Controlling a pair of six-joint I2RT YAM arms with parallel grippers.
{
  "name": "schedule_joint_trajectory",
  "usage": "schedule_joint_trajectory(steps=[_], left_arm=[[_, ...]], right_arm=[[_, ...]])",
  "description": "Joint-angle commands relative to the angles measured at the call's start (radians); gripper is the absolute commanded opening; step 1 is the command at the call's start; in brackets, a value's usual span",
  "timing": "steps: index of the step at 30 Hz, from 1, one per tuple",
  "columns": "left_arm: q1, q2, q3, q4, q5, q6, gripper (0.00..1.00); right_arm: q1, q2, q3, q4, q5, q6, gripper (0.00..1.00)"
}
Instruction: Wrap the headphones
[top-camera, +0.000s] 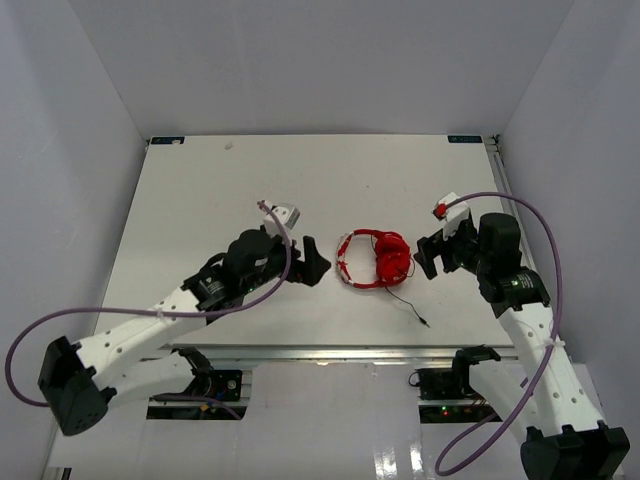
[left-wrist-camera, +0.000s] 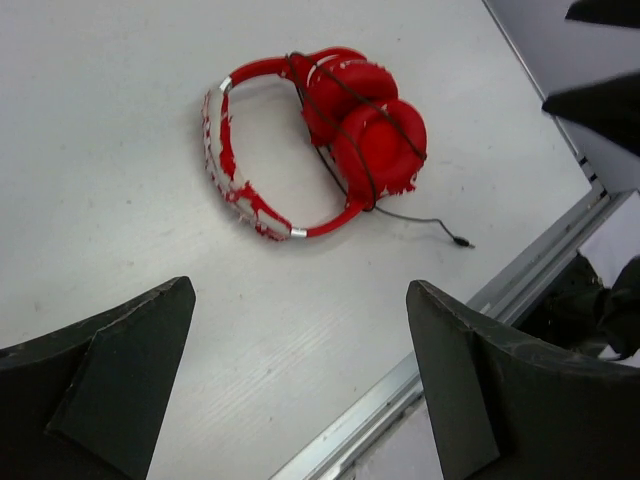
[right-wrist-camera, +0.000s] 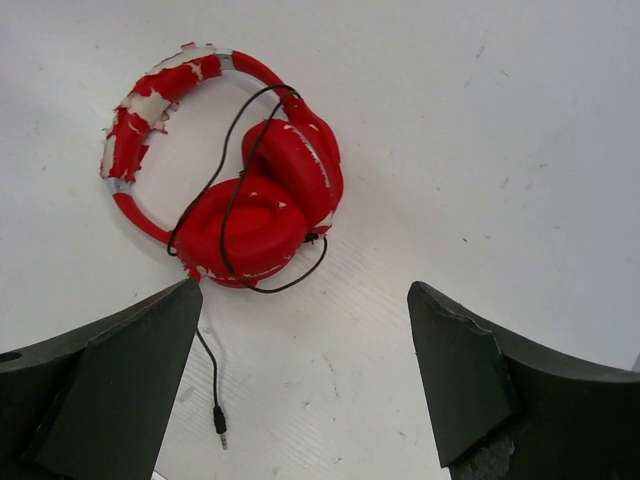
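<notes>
The red headphones (top-camera: 385, 262) lie flat on the white table (top-camera: 200, 200), earcups folded together, headband (top-camera: 349, 262) to the left. Their thin black cable (right-wrist-camera: 232, 190) loops over the earcups (left-wrist-camera: 378, 140), and its tail trails to a plug (top-camera: 427, 323) toward the front edge. My left gripper (top-camera: 312, 264) hangs open just left of the headband, nothing between its fingers. My right gripper (top-camera: 424, 257) is open just right of the earcups, also holding nothing. In the wrist views the headphones (right-wrist-camera: 255, 215) sit beyond the open left gripper (left-wrist-camera: 300, 288) and right gripper (right-wrist-camera: 305, 288).
A metal rail (top-camera: 300, 352) runs along the table's front edge, close to the plug (left-wrist-camera: 463, 242). Purple robot cables (top-camera: 520, 215) arc over both arms. White walls enclose the table on three sides.
</notes>
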Motion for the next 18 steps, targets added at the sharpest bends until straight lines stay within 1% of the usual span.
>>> schedule_joint_trajectory(steps=[1,4,8,12,18], left_arm=[[0.009,-0.180,-0.170,0.095,0.087,0.068,0.98],[0.008,-0.247,-0.213,0.097,0.135,0.068,0.98],[0.009,-0.294,-0.249,0.076,0.148,0.074,0.98],[0.009,-0.318,-0.270,0.075,0.158,0.068,0.98],[0.009,-0.307,-0.277,0.121,0.192,0.034,0.98]], right_arm=[[-0.042,-0.030,-0.007,0.013,0.103,0.148,0.90],[-0.056,-0.033,-0.035,0.050,0.173,0.216,0.90],[-0.064,-0.056,-0.092,0.095,0.216,0.235,0.90],[-0.068,-0.082,-0.145,0.120,0.230,0.236,0.90],[-0.074,-0.088,-0.154,0.132,0.216,0.240,0.90]])
